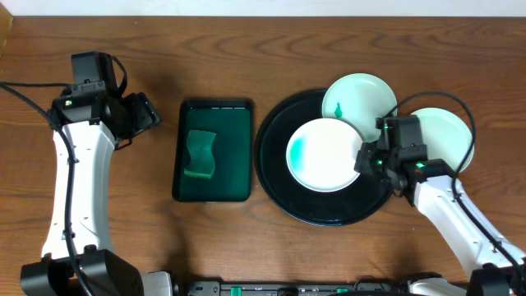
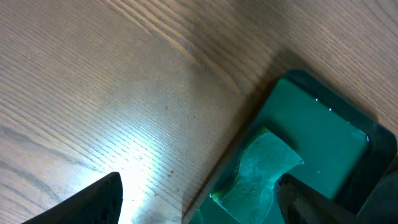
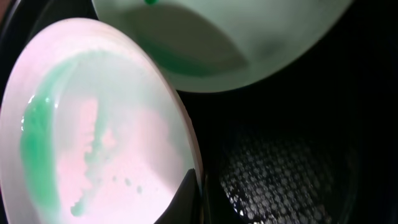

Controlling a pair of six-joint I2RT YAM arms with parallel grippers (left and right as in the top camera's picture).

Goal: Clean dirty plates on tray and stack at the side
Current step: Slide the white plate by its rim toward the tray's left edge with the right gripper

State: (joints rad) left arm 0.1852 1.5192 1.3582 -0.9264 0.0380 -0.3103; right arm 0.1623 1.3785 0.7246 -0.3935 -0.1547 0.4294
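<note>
On the brown wooden tabletop (image 1: 246, 49), the right pincer (image 1: 367, 160) is clamped on the right rim of a green-smeared small round white plate (image 1: 325, 154) on the large glossy black round tray (image 1: 275, 185). The pick-up is judged in hand; next, the green sponge (image 1: 200, 154) must be fetched by the spread left pincer (image 1: 150, 115).

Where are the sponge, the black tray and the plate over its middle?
sponge (image 1: 199, 154): overhead view, the middle of its top face.
black tray (image 1: 273, 167): overhead view, the bare black part left of the plate.
middle plate (image 1: 330, 156): overhead view, its white centre.
</note>
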